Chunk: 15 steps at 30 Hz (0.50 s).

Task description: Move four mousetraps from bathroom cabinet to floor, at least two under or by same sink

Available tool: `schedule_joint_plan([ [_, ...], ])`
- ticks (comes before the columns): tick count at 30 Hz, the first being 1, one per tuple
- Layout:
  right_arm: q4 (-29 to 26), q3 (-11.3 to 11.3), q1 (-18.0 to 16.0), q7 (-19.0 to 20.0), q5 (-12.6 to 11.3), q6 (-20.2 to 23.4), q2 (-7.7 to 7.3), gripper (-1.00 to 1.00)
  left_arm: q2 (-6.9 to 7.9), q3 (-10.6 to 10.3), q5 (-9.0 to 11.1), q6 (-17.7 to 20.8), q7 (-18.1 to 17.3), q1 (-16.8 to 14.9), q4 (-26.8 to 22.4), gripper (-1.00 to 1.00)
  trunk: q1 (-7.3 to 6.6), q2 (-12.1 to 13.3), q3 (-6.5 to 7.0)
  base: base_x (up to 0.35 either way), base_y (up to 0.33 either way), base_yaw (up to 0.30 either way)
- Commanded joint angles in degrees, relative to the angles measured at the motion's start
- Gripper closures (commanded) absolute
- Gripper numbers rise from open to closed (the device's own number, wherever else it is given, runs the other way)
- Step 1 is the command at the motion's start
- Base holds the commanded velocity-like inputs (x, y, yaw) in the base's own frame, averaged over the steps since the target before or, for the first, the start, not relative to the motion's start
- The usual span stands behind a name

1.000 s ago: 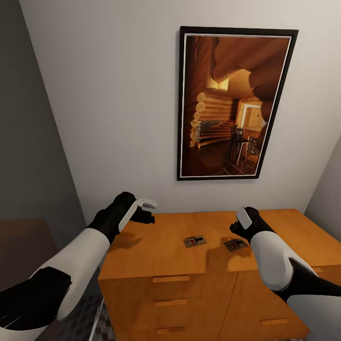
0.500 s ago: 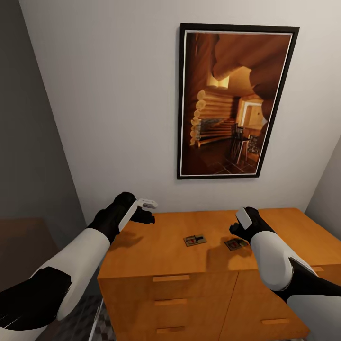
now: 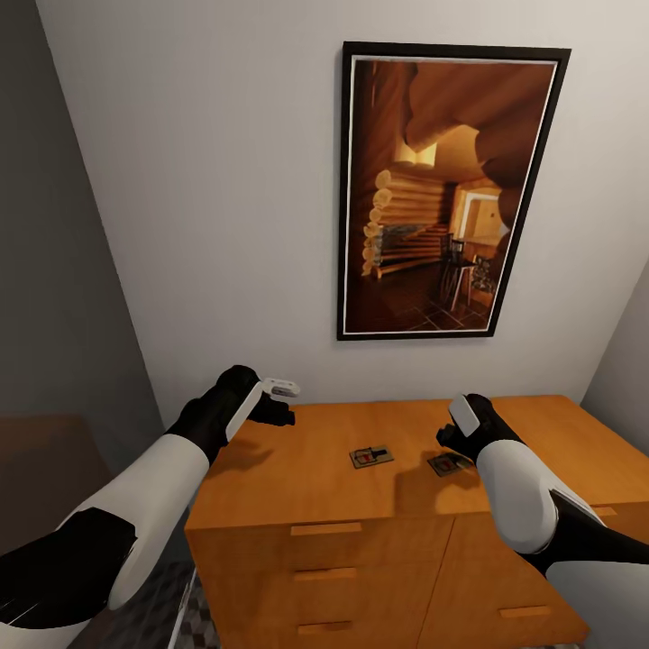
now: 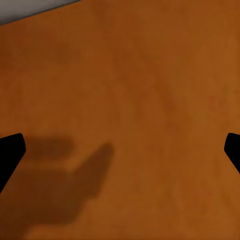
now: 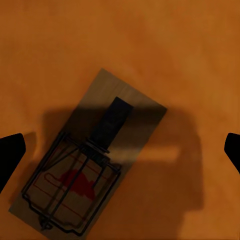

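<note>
Orange-brown wood dominates: the cabinet (image 3: 315, 469) stands against a pale wall, bar-handled drawers below, a framed log-cabin picture (image 3: 446, 194) hanging above it. Both white-and-black arms reach over its top. Left claw (image 3: 278, 403) hovers over the cabinet's far-left corner, fingers spread wide with nothing between them; its wrist camera sees bare wood and its own shadow. Right claw (image 3: 453, 435) hangs directly above one mousetrap (image 5: 87, 170), released too, its dark fingertips well apart on either side of the board, shadow falling across it. That trap (image 3: 446, 464) lies flat on the cabinet top, and a second mousetrap (image 3: 370, 457) sits near it, toward the middle.
</note>
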Motion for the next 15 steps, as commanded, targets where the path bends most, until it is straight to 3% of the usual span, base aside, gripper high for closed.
schedule_joint_plan([
  [1, -0.11, -0.11, -0.04, -0.37, -0.36, 0.15, 0.04, -1.00, 0.03, -0.12, -0.04, 0.20, -0.14, -0.05, -0.04, -1.00, 0.01, -0.06, -0.09, 0.000, 0.000, 0.000],
  [8, -0.11, -0.15, -0.04, -0.32, -0.38, 0.15, 0.04, -1.00, 0.02, -0.12, -0.01, 0.21, -0.14, -0.05, -0.04, -1.00, 0.01, -0.06, -0.09, 0.000, 0.000, 0.000],
  [15, -0.11, -0.17, -0.04, -0.28, -0.39, 0.15, 0.04, -1.00, 0.03, -0.10, 0.02, 0.23, -0.14, -0.05, -0.04, -1.00, 1.55, -2.87, -1.34, 0.000, 0.000, 0.000],
])
